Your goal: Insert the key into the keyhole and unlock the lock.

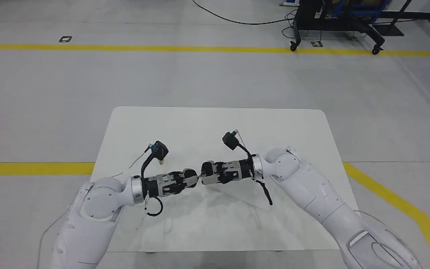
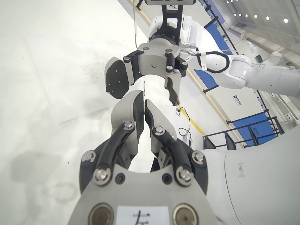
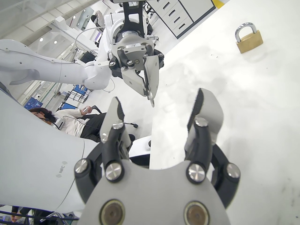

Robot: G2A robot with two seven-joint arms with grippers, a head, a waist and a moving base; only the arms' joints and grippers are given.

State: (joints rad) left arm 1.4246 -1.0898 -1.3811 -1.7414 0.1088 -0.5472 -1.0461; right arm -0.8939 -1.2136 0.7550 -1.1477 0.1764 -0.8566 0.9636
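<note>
The key is being held clenched in the left tool and pointed at the released right tool, while the padlock is lying apart on the desk; a pre-insertion step is being judged, with a grasp of the key by the right tool, to take it over from the left, being called for next.

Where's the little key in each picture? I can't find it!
Left wrist view: the key sticks out edge-on from the shut left pincer.
Right wrist view: its silvery tip juts from that same pincer, farther off.
Top view: too small to make out; look where the left pincer meets the right pincer.
Shared landmark: the white table.
</note>
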